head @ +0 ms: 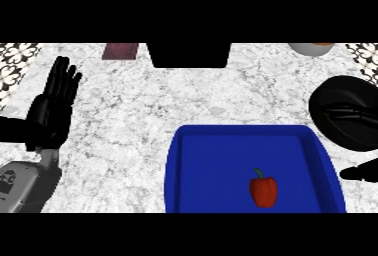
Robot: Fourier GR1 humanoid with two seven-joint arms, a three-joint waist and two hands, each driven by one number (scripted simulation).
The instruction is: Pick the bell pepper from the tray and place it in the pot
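Resting open at the left edge, our left hand [53,105] holds nothing; our right hand [362,172] barely shows, fingers unreadable, beside the blue tray [188,165] where the red bell pepper [263,191] waits, black pot [347,117] just beyond.

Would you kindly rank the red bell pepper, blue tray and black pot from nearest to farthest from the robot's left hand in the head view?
From the left hand, open at the left edge:
1. Blue rectangular tray, centre-right, its left wall closest.
2. Red bell pepper, lying inside the tray.
3. Round black pot, at the far right.
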